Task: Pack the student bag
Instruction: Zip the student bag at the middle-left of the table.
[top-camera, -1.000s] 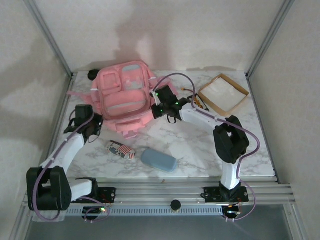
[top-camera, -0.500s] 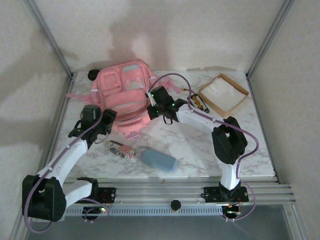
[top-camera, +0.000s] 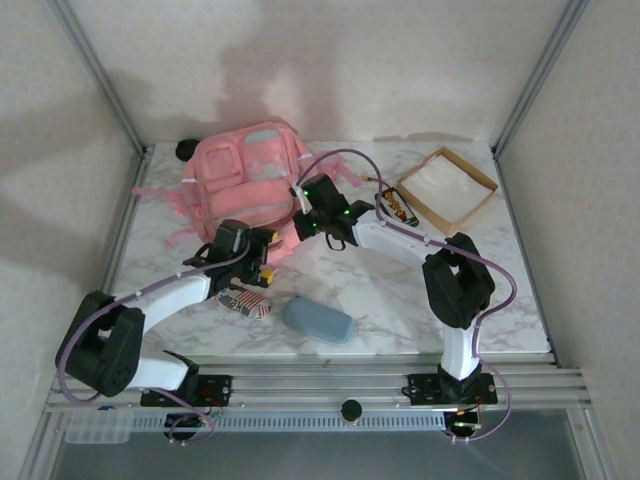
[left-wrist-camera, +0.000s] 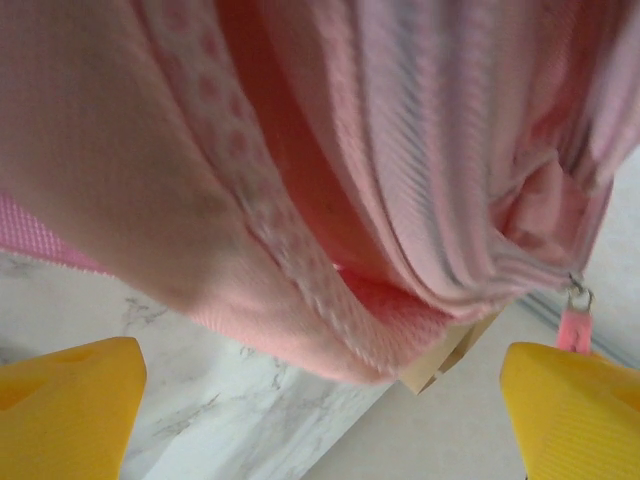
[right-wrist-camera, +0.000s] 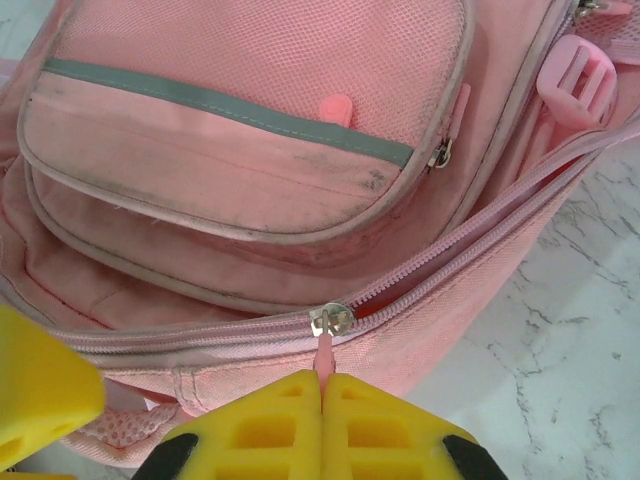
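The student bag (top-camera: 245, 185), a pink backpack with grey panels, lies at the back left of the table. My right gripper (top-camera: 308, 222) is at its right side. In the right wrist view its yellow fingers (right-wrist-camera: 270, 420) are shut on the pink zipper pull (right-wrist-camera: 324, 358) under the metal slider (right-wrist-camera: 330, 320); the zip gapes open to the right of the slider. My left gripper (top-camera: 266, 256) is at the bag's near edge. In the left wrist view the left gripper (left-wrist-camera: 320, 425) stands open, its fingertips (left-wrist-camera: 65, 400) wide apart, with pink bag fabric (left-wrist-camera: 300, 200) hanging just above them and nothing between them.
A flag-patterned pouch (top-camera: 242, 300) and a blue-grey oval case (top-camera: 317, 320) lie near the front of the marble table (top-camera: 400, 300). A shallow cardboard box (top-camera: 447, 187) sits at the back right, with small items (top-camera: 397, 207) beside it. Metal frame posts flank the table.
My left gripper has opened and swung right, from the bag's left side to its near edge. The right gripper has shifted slightly left, still holding the zipper pull.
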